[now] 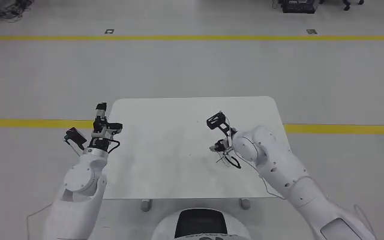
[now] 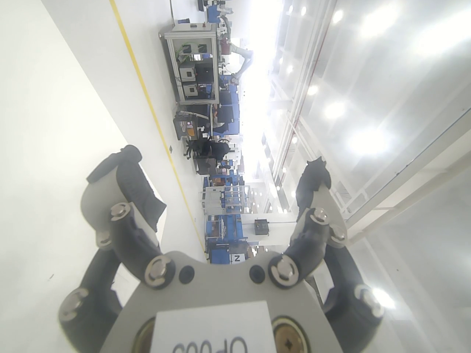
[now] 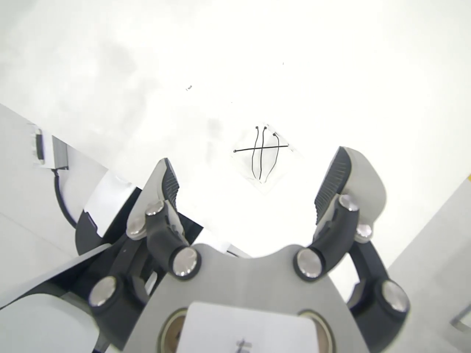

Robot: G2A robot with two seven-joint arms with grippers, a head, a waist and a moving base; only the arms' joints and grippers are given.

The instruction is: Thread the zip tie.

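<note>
White table (image 1: pixel 180 150): 4 black zip ties (image 3: pixel 262 152) crossed, detail unclear; left pincer (image 2: pixel 220 159), right pincer (image 3: pixel 255 170) wide open, empty.

The left pincer (image 2: pixel 220 161) gapes wide, holding nothing; beyond it, a yellow floor line (image 2: pixel 140 75) and ceiling lights (image 2: pixel 368 143).

glossy white arms (image 1: pixel 273 162), grey wrist plates (image 3: pixel 250 277), silver screws (image 3: pixel 308 260), black ribbed fingers (image 3: pixel 331 179).

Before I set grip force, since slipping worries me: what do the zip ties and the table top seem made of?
Zip ties: thin black strips with gentle curves, likely flexible plastic. Table: smooth plain white surface, possibly laminate; cannot tell for sure.
</note>
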